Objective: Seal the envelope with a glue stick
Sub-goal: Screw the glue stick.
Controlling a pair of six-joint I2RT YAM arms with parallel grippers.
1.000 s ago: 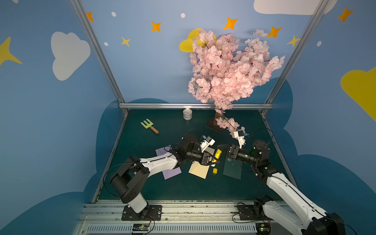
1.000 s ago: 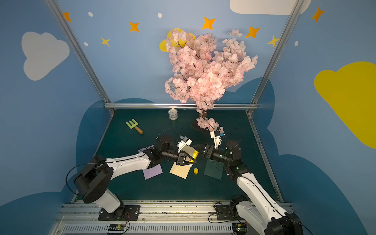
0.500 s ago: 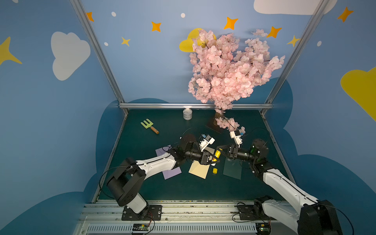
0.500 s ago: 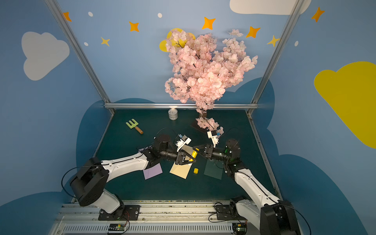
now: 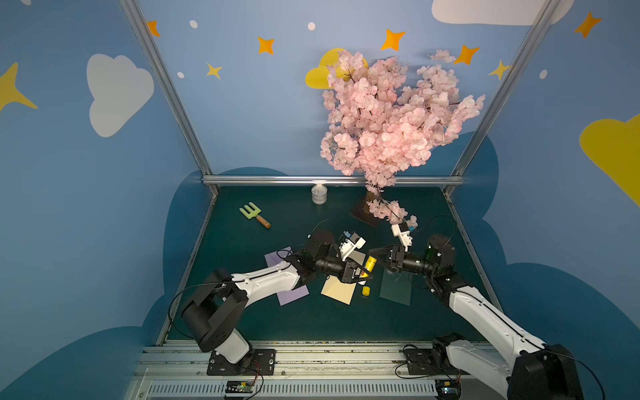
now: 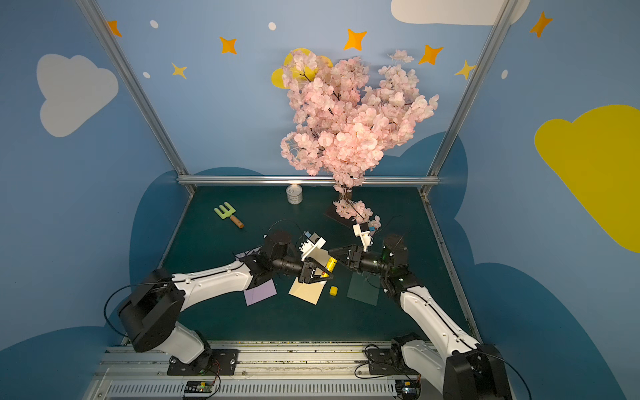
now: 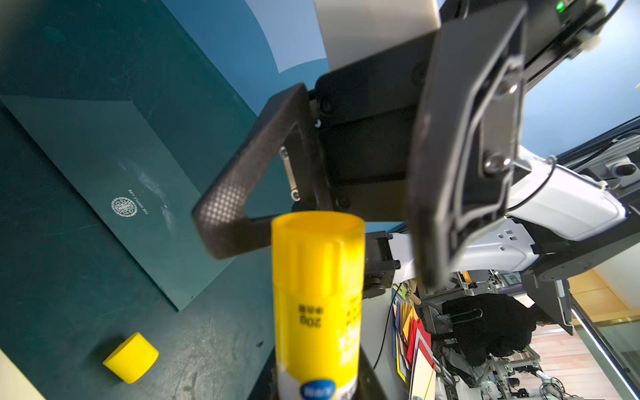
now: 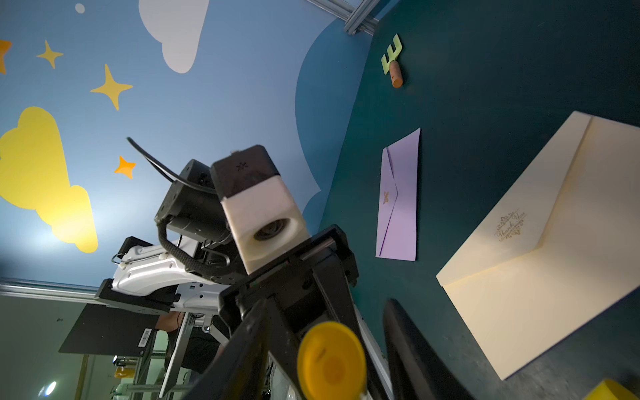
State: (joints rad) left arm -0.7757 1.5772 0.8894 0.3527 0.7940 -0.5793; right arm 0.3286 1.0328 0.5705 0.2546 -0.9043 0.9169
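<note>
Tabletop holdings, counted by kind: twelve pieces in eight kinds.

Three envelopes, namely one purple envelope, one cream envelope and one dark green envelope, each of the three bearing one printed emblem; one glue stick, yellow with a printed label; one loose yellow cap; one toy garden fork, green head, brown handle; one tin can; one pink blossom tree; two robot arms, the left arm and the right arm, both white with black joints; two wrist cameras, one per arm, the left wrist camera and the right wrist camera.
</note>
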